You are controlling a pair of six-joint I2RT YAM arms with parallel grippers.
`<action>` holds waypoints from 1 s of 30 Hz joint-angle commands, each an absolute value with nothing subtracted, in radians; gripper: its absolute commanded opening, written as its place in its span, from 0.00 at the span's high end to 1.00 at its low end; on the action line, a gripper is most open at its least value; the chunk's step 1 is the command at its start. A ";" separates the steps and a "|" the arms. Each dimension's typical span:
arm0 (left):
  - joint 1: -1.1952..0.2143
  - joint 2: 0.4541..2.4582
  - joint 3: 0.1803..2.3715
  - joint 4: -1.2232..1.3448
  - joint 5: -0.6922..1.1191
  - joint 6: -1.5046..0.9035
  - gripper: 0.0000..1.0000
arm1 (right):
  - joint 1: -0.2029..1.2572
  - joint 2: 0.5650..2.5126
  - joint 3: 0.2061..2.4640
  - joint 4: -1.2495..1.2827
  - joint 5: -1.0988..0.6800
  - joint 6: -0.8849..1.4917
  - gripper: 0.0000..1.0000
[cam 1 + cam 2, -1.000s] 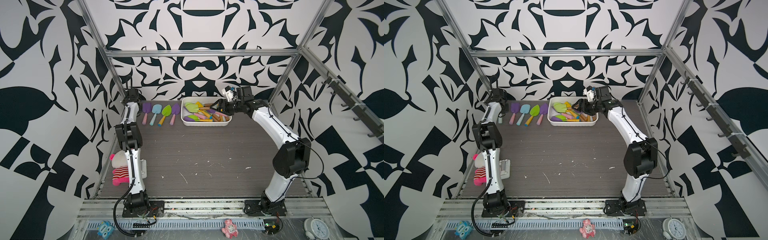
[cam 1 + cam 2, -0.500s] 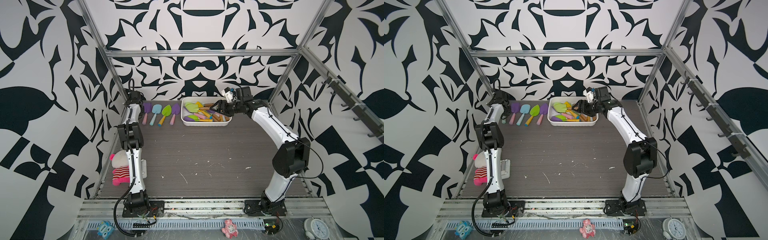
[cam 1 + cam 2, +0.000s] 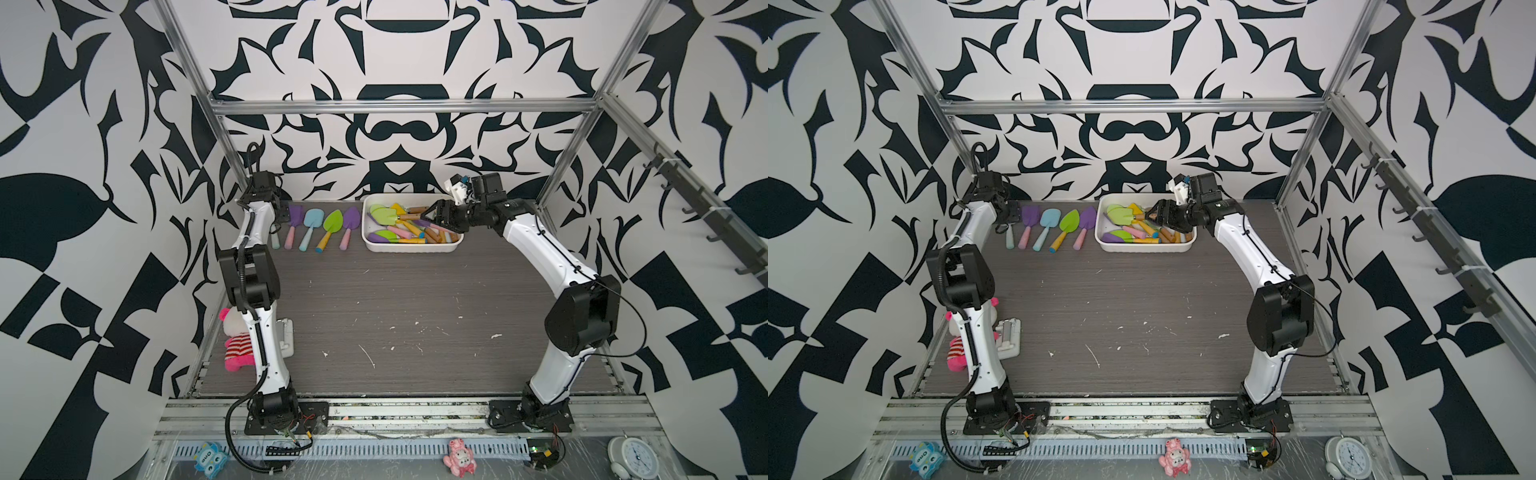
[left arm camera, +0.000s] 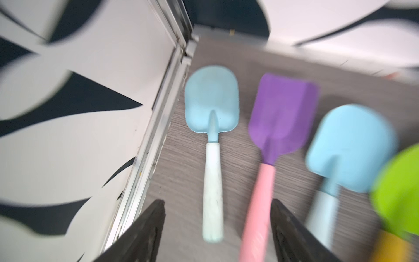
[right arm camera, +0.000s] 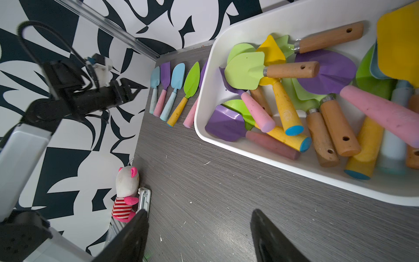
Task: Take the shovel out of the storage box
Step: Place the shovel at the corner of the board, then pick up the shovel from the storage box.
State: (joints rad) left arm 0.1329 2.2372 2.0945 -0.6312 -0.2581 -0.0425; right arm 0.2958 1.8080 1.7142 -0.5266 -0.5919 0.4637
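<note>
In both top views, a dark wood-grain counter point(image 3: 395, 299) sits inside a booth with black-and-white patterned walls. The storage box point(image 3: 411, 248), a shallow white tub, stands at the far edge, right of centre. It holds a jumbled pile of toy shovels point(image 3: 399, 226) with green, yellow and purple blades.

Just beside the box, on the left arm's side, more shovels lie flat in a row, blades toward the back wall. They are a purple square shovel point(image 3: 296, 212), a light blue shovel point(image 3: 311, 217), a green pointed shovel point(image 3: 333, 219) and a purple pointed shovel point(image 3: 352, 217). Of a 5th, the pale-handled shovel point(image 3: 275, 240), only the handle shows past the left arm.

The left claw point(image 3: 282, 211) hangs over the far left corner, at the end of that row. The right claw point(image 3: 430, 217) reaches over the box's right end, above the pile, spread wide and empty. A plush toy point(image 3: 236, 347) lies beside the left arm.

The left wrist view is blurred. The left claw's 2 black fingers point(image 4: 147, 226) stand wide apart and hold nothing. On the counter below, between them, lies the pale-handled shovel, light blue in the blade, next to the wall rail. The purple square shovel lies beside it, then the light blue one and the edge of the green blade.

In the right wrist view, the right claw's fingers point(image 5: 133, 233) are wide apart over bare counter, empty. The box and its pile fill the side of the frame. Beyond it all 5 shovels of the row show, the last partly hidden by the box wall, with the left claw spread open above the row's far end.
</note>
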 commanded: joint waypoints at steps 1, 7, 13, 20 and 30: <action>0.126 2.104 2.022 -0.598 -0.178 -0.093 0.22 | 0.288 1.796 1.750 -0.509 -0.581 0.456 0.26; 0.126 1.916 1.921 -0.598 -0.125 -0.117 0.19 | 0.266 1.853 1.820 -0.621 -0.513 0.425 0.25; 0.126 1.699 1.816 -0.570 -0.033 -0.144 0.16 | 0.238 1.989 1.980 -0.819 -0.428 0.369 0.26; 0.116 1.446 1.667 -0.496 0.029 -0.182 0.10 | 0.224 2.159 2.169 -0.914 -0.383 0.333 0.26; 0.105 1.187 1.527 -0.480 0.100 -0.223 0.07 | 0.215 2.395 2.460 -1.007 -0.326 0.315 0.27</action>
State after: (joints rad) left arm 0.1085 1.2350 1.5612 -0.4892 0.0685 -0.2024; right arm 0.2192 2.3898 2.3760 -0.9550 -0.3588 0.3359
